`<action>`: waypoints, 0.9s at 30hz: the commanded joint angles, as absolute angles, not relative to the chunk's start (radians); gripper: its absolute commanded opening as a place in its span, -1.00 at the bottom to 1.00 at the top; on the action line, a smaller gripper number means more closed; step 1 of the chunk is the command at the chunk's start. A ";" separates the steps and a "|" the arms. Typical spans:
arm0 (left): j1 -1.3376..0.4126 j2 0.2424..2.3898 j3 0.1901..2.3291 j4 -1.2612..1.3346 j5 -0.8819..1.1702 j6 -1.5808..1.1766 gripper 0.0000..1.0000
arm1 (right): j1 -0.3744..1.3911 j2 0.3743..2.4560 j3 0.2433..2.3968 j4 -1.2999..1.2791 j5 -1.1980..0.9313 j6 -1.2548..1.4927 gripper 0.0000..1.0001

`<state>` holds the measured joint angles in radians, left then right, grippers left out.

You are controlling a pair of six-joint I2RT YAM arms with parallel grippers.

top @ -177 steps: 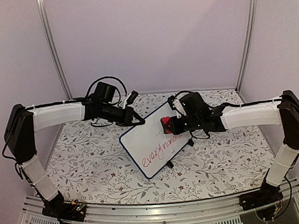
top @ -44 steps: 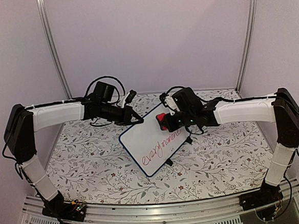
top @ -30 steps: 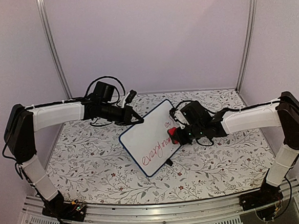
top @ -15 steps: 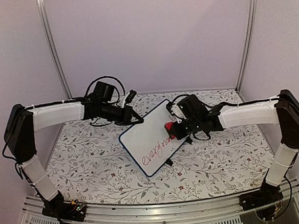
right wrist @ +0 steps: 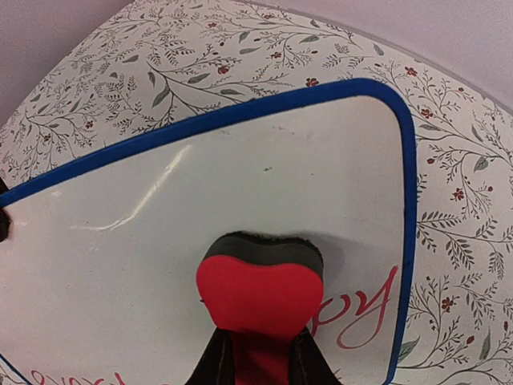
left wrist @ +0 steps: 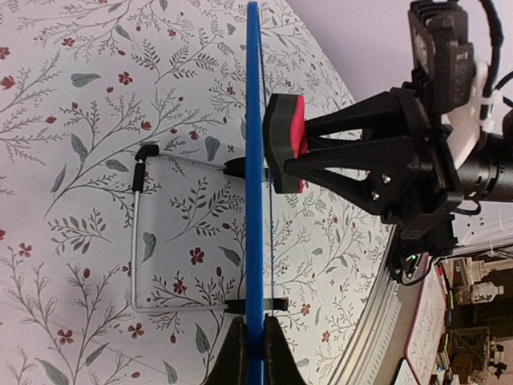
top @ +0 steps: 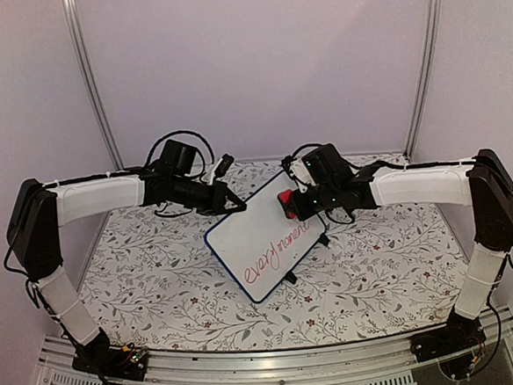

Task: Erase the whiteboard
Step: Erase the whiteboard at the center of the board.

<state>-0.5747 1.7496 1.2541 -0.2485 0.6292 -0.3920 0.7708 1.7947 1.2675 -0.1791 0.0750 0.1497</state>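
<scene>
The left gripper (top: 239, 208) is pinched tight on the far-left edge of the whiteboard (top: 258, 245), which stands tilted on its wire stand (left wrist: 136, 241) in the middle of the floral table (top: 157, 287). Over on the other side, the right gripper (top: 293, 204) is clamped narrowly around the red eraser (right wrist: 260, 293). Its dark felt side is pressed against the board's face, just beside the far end of the red handwriting (top: 280, 244).

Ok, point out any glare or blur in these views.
Right wrist: a pale glare streak runs across the whiteboard, and the red eraser near the lens looks slightly soft. Left wrist: sharp, the board edge-on. Top external: even light, no glare.
</scene>
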 commanded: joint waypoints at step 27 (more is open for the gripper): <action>-0.606 1.748 1.264 -0.266 0.716 -0.354 -1.00 | 0.773 1.697 1.008 -0.150 0.011 0.189 -0.94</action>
<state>-0.5751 1.7496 1.2541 -0.2508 0.6415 -0.3901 0.7650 1.7145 1.0374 -0.1120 0.0254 0.1795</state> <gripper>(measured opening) 0.025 0.180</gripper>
